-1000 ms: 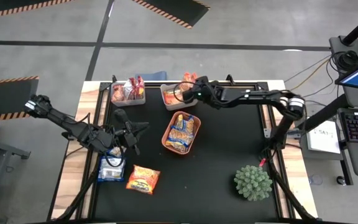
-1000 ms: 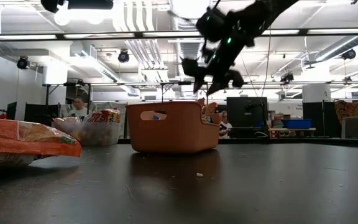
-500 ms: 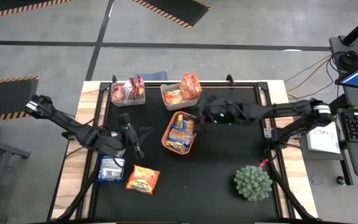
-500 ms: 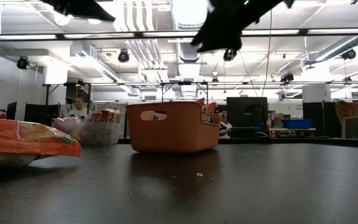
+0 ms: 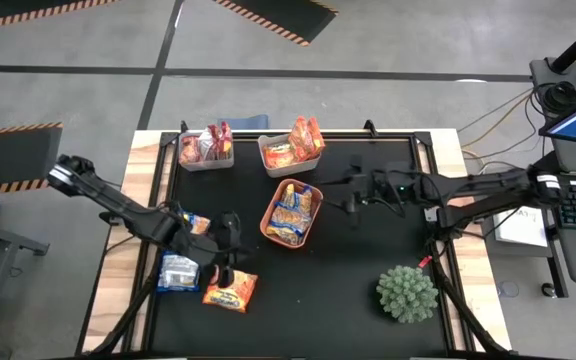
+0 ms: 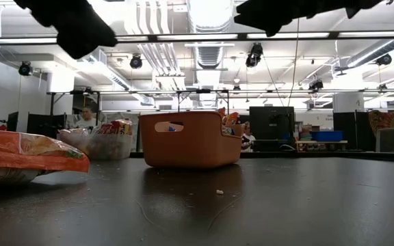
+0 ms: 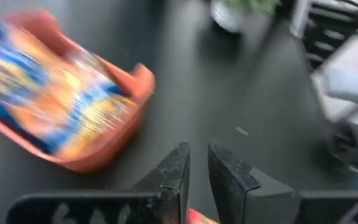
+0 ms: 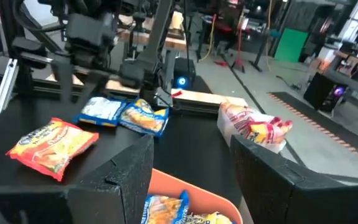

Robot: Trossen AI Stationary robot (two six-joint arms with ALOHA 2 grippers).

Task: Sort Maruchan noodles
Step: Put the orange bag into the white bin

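Three loose Maruchan noodles packets lie flat at the table's near left: an orange one [image 5: 230,290], a pale blue one [image 5: 178,271] and a blue-and-yellow one [image 5: 196,222]. More packets fill the orange tray [image 5: 268,228] and two clear bins [image 5: 206,163] [image 5: 270,162] at the far edge. My left gripper [image 5: 230,250] hangs just above the orange packet; its fingers [image 7: 178,163] are nearly together with nothing between them. My right gripper [image 5: 348,197] hovers open and level just right of the tray, and in the right wrist view [image 8: 191,146] nothing is between its fingers.
A spiky green plant ball [image 5: 406,293] stands at the near right. Bare black mat [image 5: 368,260] lies between the ball and the tray. The mat is bordered by wooden strips [image 5: 138,220] along the table's left and right sides.
My right gripper has drawn back from the far clear bin toward the table's right and near side, rising a little and rolling, and is now beside the orange tray. My left gripper has sunk and moved toward the near edge, rolling, to above the orange packet.
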